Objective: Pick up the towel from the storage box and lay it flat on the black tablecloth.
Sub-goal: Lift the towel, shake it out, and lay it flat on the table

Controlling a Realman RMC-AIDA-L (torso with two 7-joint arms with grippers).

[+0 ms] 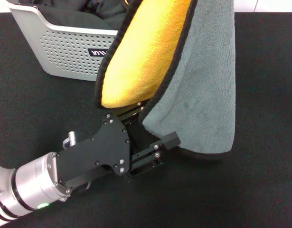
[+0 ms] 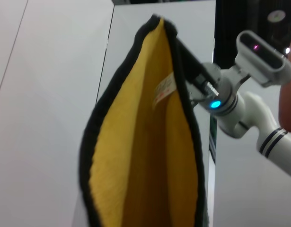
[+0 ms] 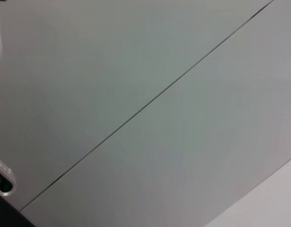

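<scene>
over the black tablecloth (image 1: 269, 71), left gripper (image 1: 136, 114) closes on the towel (image 1: 202, 80).

The towel (image 1: 198, 80) hangs right of the storage box (image 1: 65, 47).

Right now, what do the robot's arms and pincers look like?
The left arm is a silver metal cylinder with a green light, ending in a flat black plate with small screws and a black pincer. The right arm is white with dark stripes and a blue light.
</scene>
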